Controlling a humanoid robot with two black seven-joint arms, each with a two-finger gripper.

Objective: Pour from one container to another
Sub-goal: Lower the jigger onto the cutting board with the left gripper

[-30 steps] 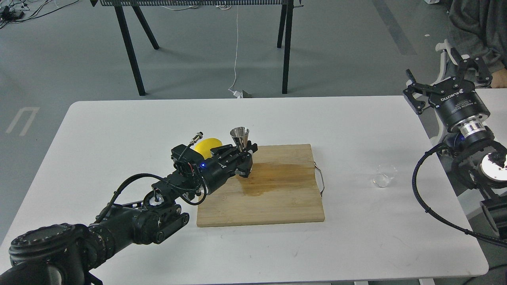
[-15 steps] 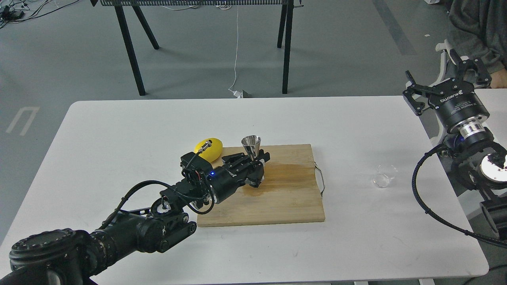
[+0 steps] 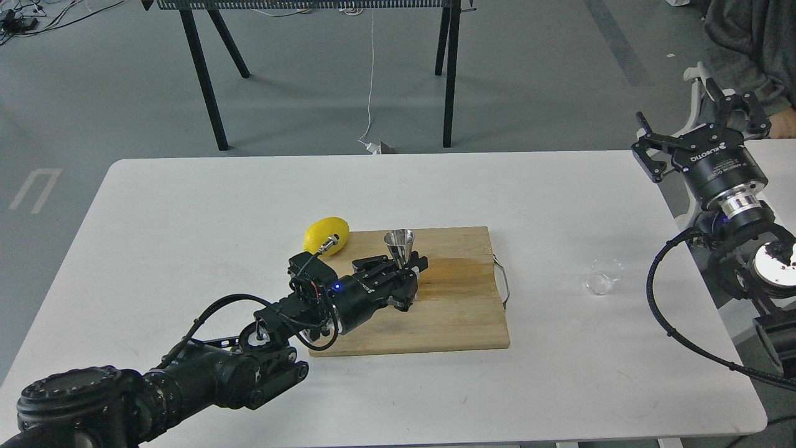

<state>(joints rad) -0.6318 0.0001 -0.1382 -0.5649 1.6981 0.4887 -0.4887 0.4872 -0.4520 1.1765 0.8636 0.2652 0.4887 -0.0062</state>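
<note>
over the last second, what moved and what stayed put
The left tool, shut on the steel jigger, carried it rightward and toward the camera over the cutting board, uncovering the lemon. The right tool, open, the glass cup and the lemon stayed put.

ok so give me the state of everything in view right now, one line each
shiny steel hourglass jigger: upright, mouth open upward, held over the board
left pincer: shut on the jigger's lower half
right pincer: open, empty, raised off the table's right edge
small clear glass cup: upright on the table, untouched; contents too clear to tell
yellow lemon: whole, resting on the far left corner of the board
wooden cutting board: flat, dark wet-looking stain across its middle
</note>
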